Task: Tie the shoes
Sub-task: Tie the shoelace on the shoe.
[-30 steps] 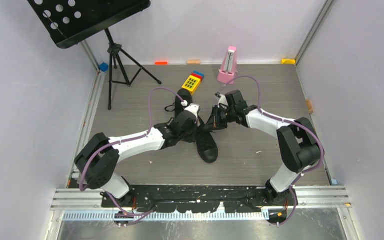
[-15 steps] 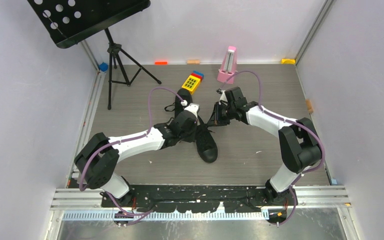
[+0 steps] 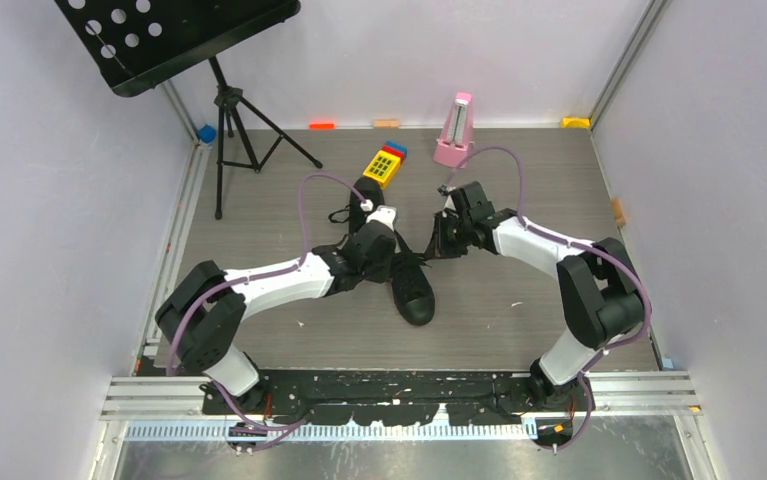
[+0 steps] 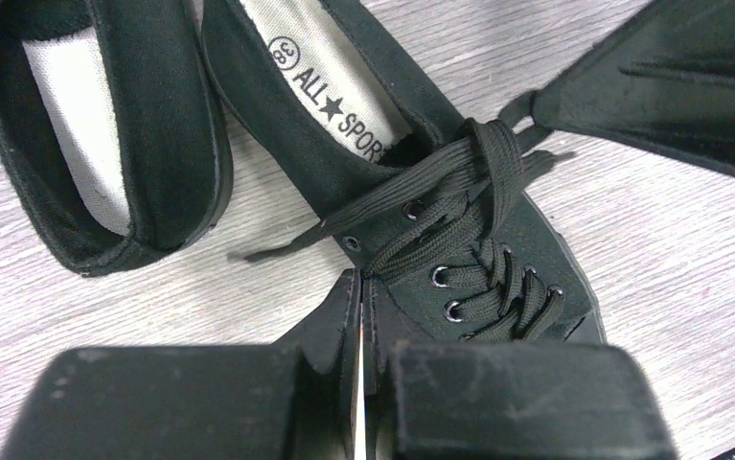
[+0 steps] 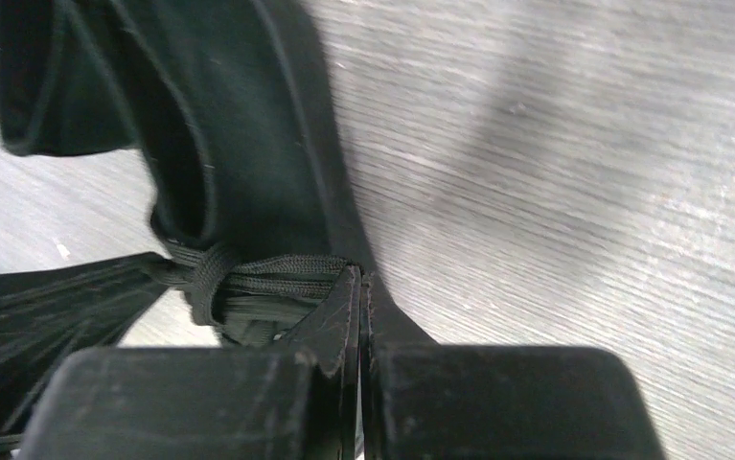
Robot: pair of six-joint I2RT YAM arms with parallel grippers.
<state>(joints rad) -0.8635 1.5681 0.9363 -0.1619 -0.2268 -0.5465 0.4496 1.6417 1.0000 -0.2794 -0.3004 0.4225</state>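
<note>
Two black canvas shoes lie on the grey wood floor. The laced shoe (image 3: 414,292) (image 4: 459,240) points its toe toward the arm bases. The second shoe (image 4: 104,144) lies beside it, mostly hidden under my left arm in the top view. My left gripper (image 4: 360,283) (image 3: 396,262) is shut on a black lace at the upper eyelets. My right gripper (image 5: 358,278) (image 3: 431,246) is shut on lace strands that run taut from a wrap of lace (image 5: 210,278) at the shoe's throat. One of the right gripper's fingers (image 4: 670,86) shows in the left wrist view.
A black music stand (image 3: 229,110) stands at the back left. A yellow toy keypad (image 3: 384,165) and a pink metronome (image 3: 454,130) sit behind the shoes. Small coloured blocks (image 3: 321,126) lie along the back wall, and pale walls close both sides.
My right gripper has drawn slightly right and nearer with the lace. My left arm's elbow has shifted a little, with its gripper staying at the shoe.
</note>
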